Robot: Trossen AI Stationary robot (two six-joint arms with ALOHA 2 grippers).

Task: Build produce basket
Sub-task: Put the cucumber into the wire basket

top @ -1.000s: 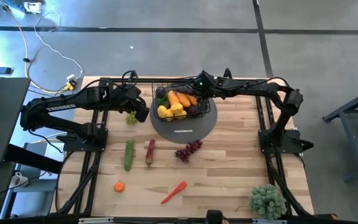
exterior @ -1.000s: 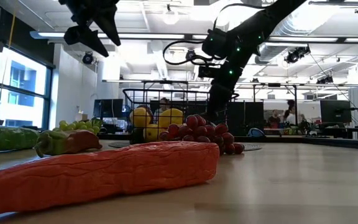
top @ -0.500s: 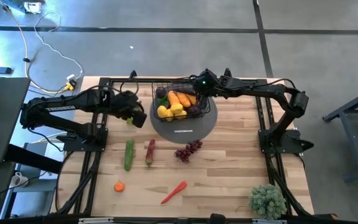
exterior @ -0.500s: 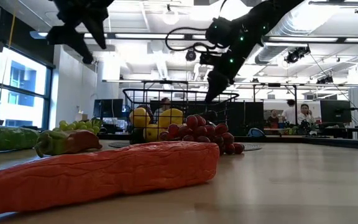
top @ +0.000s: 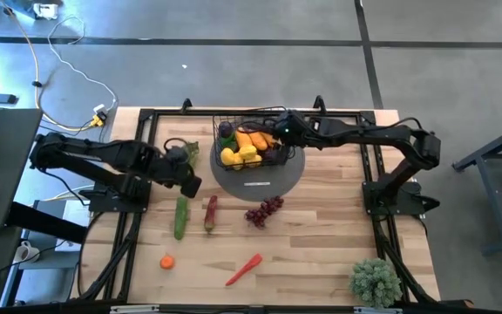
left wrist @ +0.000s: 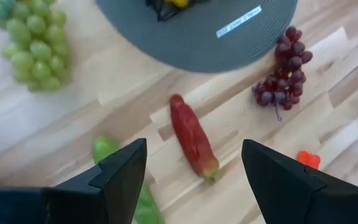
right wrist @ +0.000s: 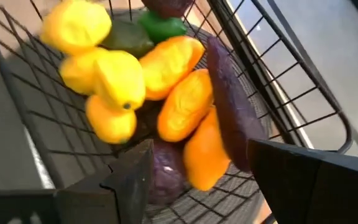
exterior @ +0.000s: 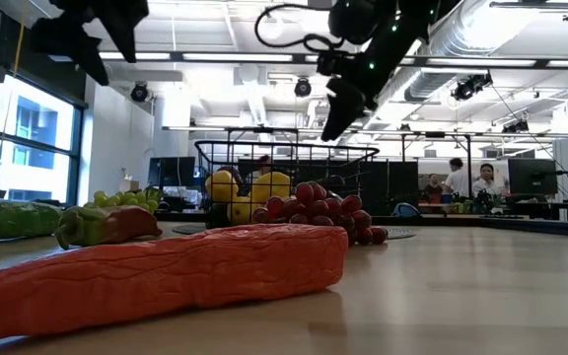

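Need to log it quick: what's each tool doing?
Left tool: open, empty, above the table.
Right tool: open, empty, over the basket.

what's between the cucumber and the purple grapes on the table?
The reddish pepper lies between the cucumber and the purple grapes, apart from both; high view shows it.

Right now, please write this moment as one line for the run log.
left tool: open, empty, above red pepper | right tool: open, empty, over basket | green grapes: on table
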